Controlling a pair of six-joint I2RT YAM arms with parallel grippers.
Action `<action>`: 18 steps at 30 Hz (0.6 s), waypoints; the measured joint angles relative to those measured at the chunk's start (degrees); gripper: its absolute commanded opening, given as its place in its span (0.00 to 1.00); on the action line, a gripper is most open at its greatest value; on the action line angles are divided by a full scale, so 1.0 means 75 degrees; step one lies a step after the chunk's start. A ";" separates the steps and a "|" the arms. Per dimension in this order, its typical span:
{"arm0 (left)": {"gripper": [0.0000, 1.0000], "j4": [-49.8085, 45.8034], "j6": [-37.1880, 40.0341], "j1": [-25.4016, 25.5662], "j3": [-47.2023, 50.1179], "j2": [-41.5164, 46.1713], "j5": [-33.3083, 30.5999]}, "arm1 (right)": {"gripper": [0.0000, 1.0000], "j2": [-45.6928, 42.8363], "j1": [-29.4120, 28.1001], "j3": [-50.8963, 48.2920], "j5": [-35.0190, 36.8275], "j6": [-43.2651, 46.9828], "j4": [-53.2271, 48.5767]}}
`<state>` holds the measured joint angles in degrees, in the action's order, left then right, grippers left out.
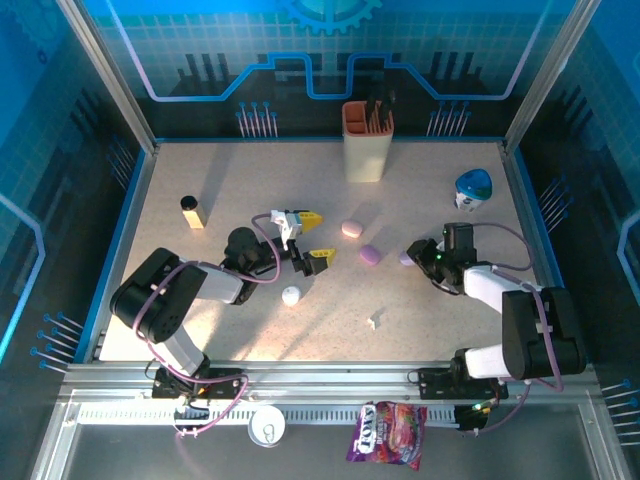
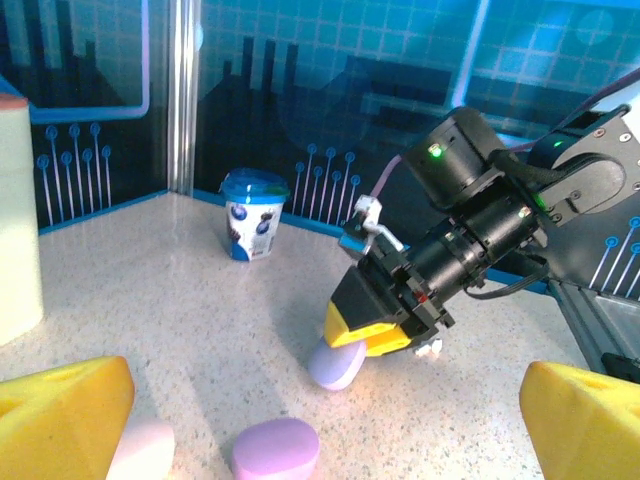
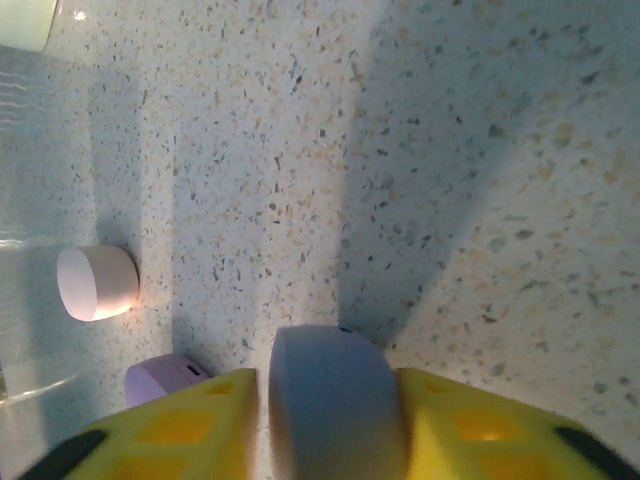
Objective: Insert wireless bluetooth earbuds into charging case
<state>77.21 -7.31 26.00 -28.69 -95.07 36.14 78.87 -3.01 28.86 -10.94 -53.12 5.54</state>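
Right pincer (image 2: 368, 338) straddles the lilac case (image 2: 335, 365) sitting on the table (image 1: 430, 190), can't tell if it's squeezing; left pincer (image 1: 315, 237) is spread wide apart.

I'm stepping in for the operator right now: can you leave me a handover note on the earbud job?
Left gripper: open, empty.
Right gripper: straddles a pale lilac pebble-shaped plastic case on the table; grip unclear.
Rounded pink case, purple case and white case lie mid-table; a tiny white earbud-like piece lies loose toward the near edge.
Done: no earbud seen in any case.
Left: all the inserting.
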 measured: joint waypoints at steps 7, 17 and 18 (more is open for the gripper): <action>0.98 -0.1696 0.0204 0.0000 -0.0026 0.0743 -0.0592 | 0.70 -0.0793 -0.0035 0.0152 0.0449 0.0825 -0.0857; 0.99 -0.5211 0.0070 -0.0041 -0.0749 0.1679 -0.2503 | 0.79 -0.1574 -0.1504 0.0944 0.1061 0.3104 -0.1769; 0.99 -0.5485 -0.0044 -0.0070 -0.0781 0.1711 -0.2693 | 0.79 -0.1565 -0.1746 0.1008 0.1084 0.3351 -0.1804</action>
<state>36.07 -7.64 25.47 -34.54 -82.24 15.94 67.13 -16.10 36.42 -2.81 -27.99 -7.99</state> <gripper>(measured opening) 0.992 0.784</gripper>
